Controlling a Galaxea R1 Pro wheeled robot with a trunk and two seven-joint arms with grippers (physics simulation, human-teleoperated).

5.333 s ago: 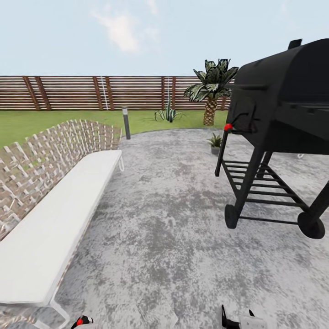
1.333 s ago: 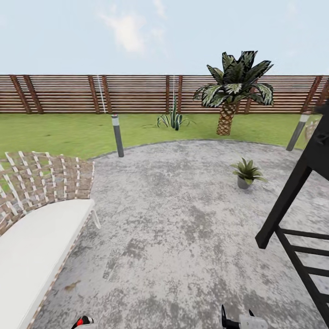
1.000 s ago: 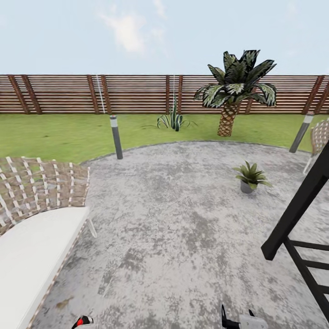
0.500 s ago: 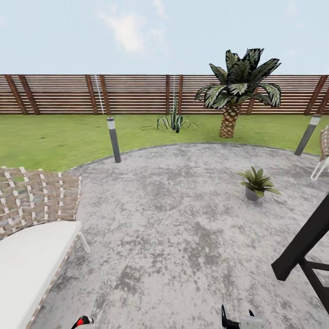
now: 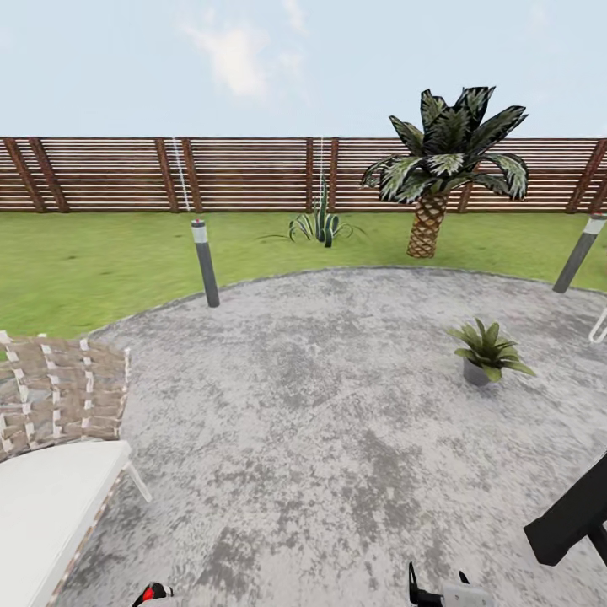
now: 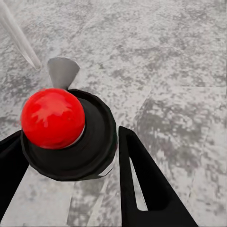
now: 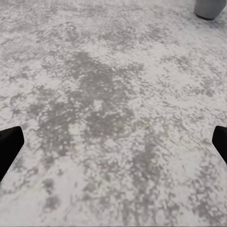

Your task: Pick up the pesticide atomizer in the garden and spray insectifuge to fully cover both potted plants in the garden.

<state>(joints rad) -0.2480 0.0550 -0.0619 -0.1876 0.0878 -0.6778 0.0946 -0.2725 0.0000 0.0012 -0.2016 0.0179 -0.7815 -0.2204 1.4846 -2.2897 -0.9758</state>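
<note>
One potted plant (image 5: 489, 352) is before you, standing on the round grey stone patio (image 5: 337, 438) toward its far right edge, well apart from everything else on the stone. Your left jaws (image 6: 71, 156) are closed on a dark, round-topped object with a red ball on it (image 6: 53, 118); the black fingers (image 6: 142, 184) sit tight against its sides, and a thin grey piece pokes out beyond the ball. From above I cannot tell you whether its body is green, so I cannot say for sure that it is the pesticide atomizer. In your head view the same red tip shows at the bottom edge, left of centre (image 5: 148, 593). Your right jaws (image 7: 113, 142) are spread wide, with only the black fingertips (image 7: 9, 146) at the sides and bare mottled stone between them; a grey pot (image 7: 209, 8) stands at the far end of that view.

On the patio's near left edge stands a woven chair (image 5: 59, 405) with a white cushion. A black grill part (image 5: 577, 523) juts in at the near right. Along the far rim stand two short lamp posts (image 5: 203, 262), and beyond them lie lawn (image 5: 101, 261), a spiky plant (image 5: 319, 223), a palm (image 5: 438, 169) and the wooden slat fence (image 5: 244, 173).
</note>
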